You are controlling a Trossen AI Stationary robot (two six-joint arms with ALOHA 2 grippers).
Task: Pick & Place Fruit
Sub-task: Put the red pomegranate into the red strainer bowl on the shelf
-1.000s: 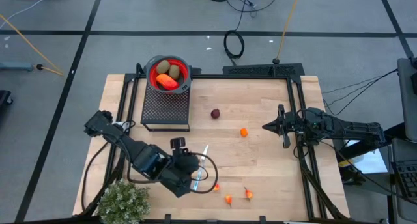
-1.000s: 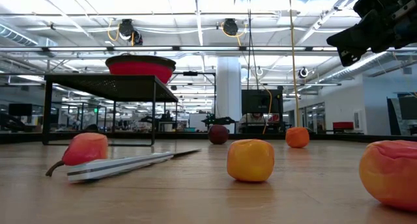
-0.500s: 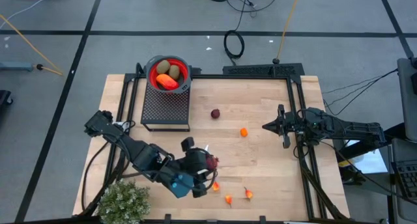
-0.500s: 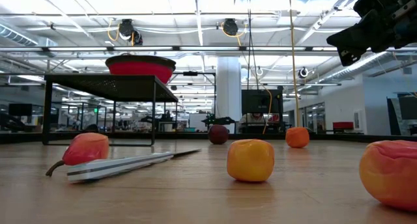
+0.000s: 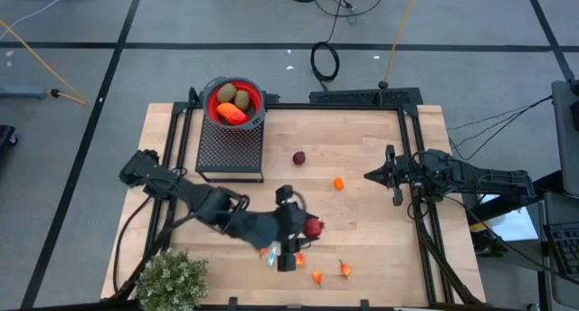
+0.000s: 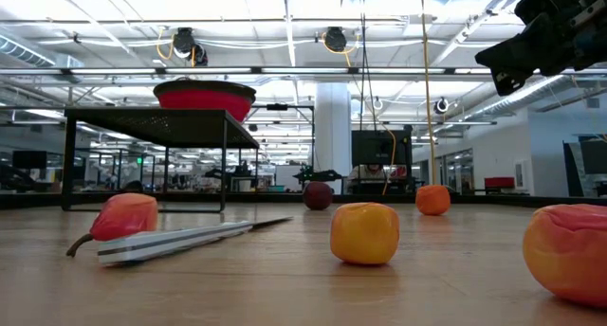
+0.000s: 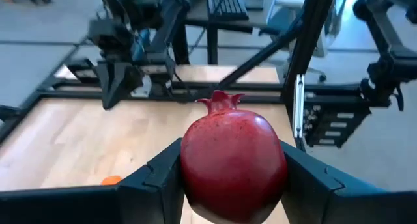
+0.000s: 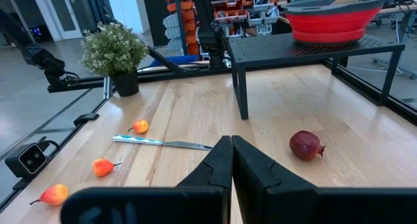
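Observation:
My left gripper (image 5: 308, 230) hangs over the table's middle, near the front, shut on a dark-red pomegranate (image 7: 232, 160). A second pomegranate (image 5: 298, 157) and an orange ball (image 5: 337, 183) lie on the wood farther back. Four small red-orange fruits (image 5: 317, 277) lie near the front edge. A red bowl (image 5: 233, 101) holding olive-brown ovals and an elongated orange-red fruit stands on a black mesh stand (image 5: 231, 150). My right gripper (image 5: 369, 175) waits shut at the right side. My left gripper pinches the pomegranate's two opposite sides (image 7: 189, 165) between its two fingers (image 7: 159, 182). The fingers point toward the table's right edge, slanting a little downward. The fruit is lifted clear of the table, its crown (image 7: 220, 100) on the side away from the table.
A knife (image 8: 163, 143) lies on the table below my left arm, near the small fruits. A bushy plant (image 5: 172, 280) stands at the front left corner. Black frame rails (image 5: 414, 166) run along the table's sides and back.
My left gripper has gone toward the table's right edge and risen, tipping up from pointing down to a gentler downward slant. It has kept its hold on the pomegranate, which has come out from under the hand.

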